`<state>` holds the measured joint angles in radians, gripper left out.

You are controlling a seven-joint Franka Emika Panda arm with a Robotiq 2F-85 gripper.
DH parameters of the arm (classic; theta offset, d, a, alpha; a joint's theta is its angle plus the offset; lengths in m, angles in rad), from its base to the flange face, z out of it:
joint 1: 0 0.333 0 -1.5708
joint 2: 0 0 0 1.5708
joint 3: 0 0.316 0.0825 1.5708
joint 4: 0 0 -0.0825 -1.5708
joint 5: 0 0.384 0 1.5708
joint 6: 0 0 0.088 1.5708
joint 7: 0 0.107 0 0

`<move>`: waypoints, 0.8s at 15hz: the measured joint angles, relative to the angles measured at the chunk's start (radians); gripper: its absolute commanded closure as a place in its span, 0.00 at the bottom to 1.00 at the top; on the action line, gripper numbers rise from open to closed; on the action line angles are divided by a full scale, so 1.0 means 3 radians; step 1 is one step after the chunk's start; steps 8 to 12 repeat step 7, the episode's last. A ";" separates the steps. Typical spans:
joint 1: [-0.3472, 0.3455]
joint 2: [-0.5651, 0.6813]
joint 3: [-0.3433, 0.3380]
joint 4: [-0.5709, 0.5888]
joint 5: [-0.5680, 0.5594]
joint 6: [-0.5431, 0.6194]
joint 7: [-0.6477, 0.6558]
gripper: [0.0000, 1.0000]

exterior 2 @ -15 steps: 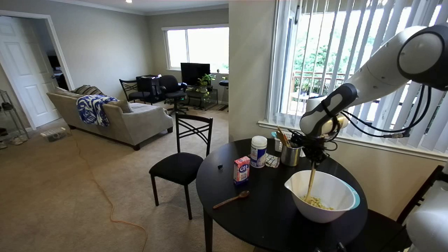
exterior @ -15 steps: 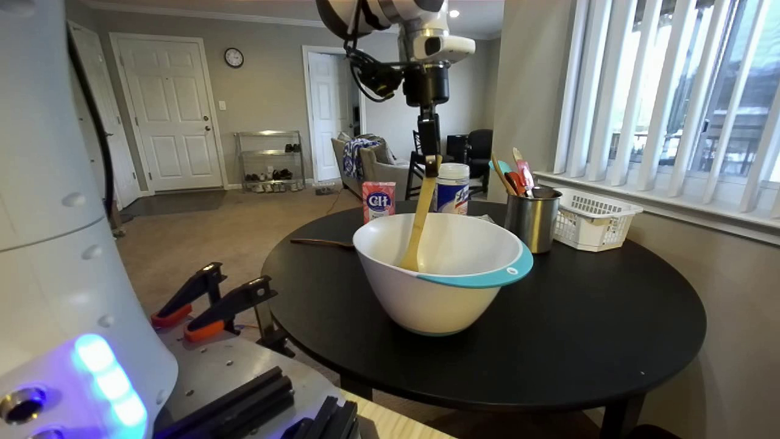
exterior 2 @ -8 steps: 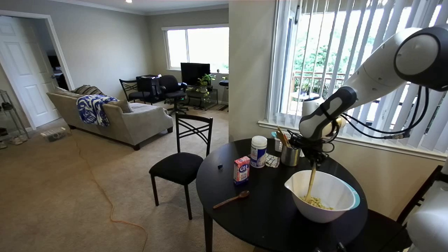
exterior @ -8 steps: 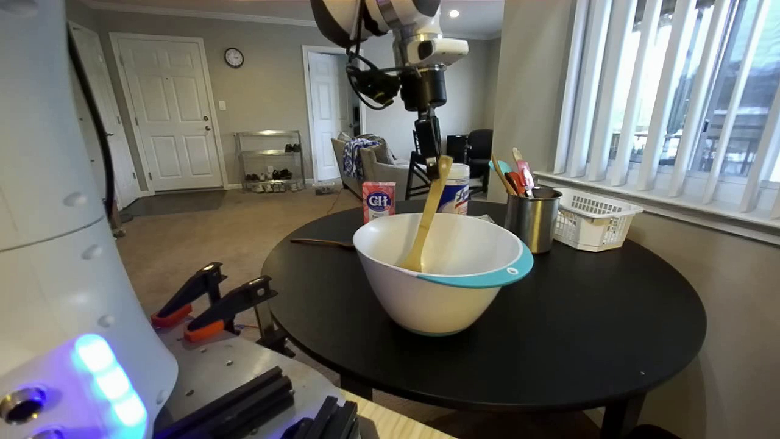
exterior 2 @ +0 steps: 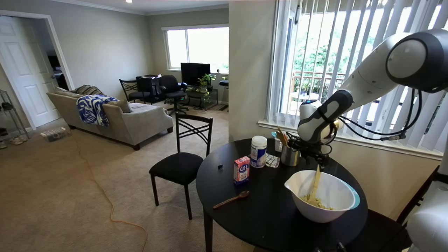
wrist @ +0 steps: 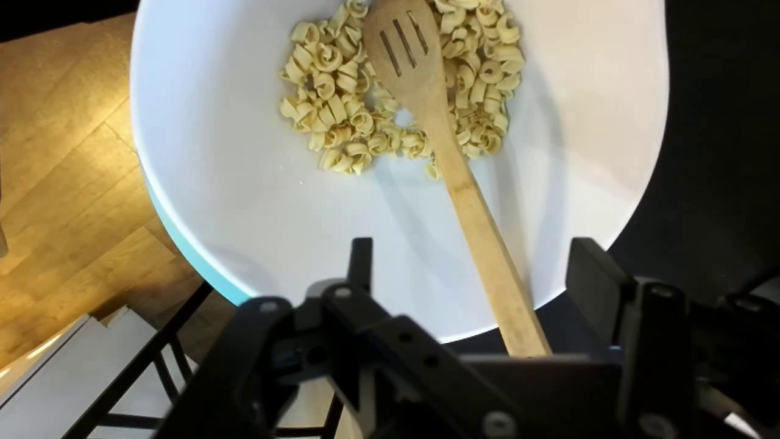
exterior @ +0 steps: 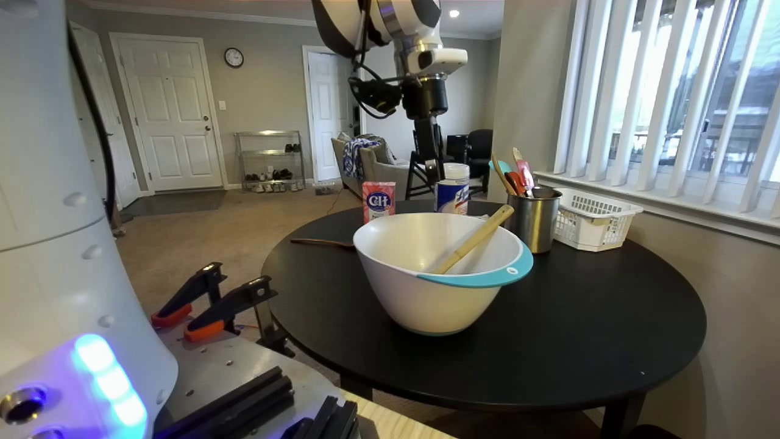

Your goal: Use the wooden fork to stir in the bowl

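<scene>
The wooden fork (wrist: 456, 164), a pale utensil with slots in its head, leans inside the white bowl (exterior: 426, 302). Its head rests on curly pasta (wrist: 332, 110) at the bottom, and its handle crosses the rim in the wrist view. In an exterior view the fork (exterior: 475, 239) slants low toward the metal utensil pot. My gripper (wrist: 472, 247) is open, its two fingers well apart, with the handle lying below them. In an exterior view the gripper (exterior: 434, 174) hangs above the bowl's far side. The handle's end is hidden behind the gripper body in the wrist view.
On the dark round table (exterior 2: 266, 218) are a pink sugar box (exterior 2: 242, 170), a wipes canister (exterior 2: 258, 152), a cloth (exterior 2: 272, 160) and a dark wooden spoon (exterior 2: 231, 200). A metal utensil pot (exterior: 536, 221) and white basket (exterior: 600, 219) stand near the window.
My gripper has opened and let go of the fork. The fork has tipped from nearly upright to a low lean on the bowl's rim. The arm has shifted slightly.
</scene>
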<state>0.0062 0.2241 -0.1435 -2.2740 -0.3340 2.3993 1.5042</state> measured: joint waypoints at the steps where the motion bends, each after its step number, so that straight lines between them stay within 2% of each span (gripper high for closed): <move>1: 0.0000 0.0012 0.0000 0.0010 0.0000 -0.0003 0.0000 0.07; 2: 0.0000 0.0024 0.0000 0.0023 0.0000 -0.0010 0.0000 0.00; 12: 0.0001 0.0044 0.0000 0.0039 0.0000 -0.0016 0.0000 0.00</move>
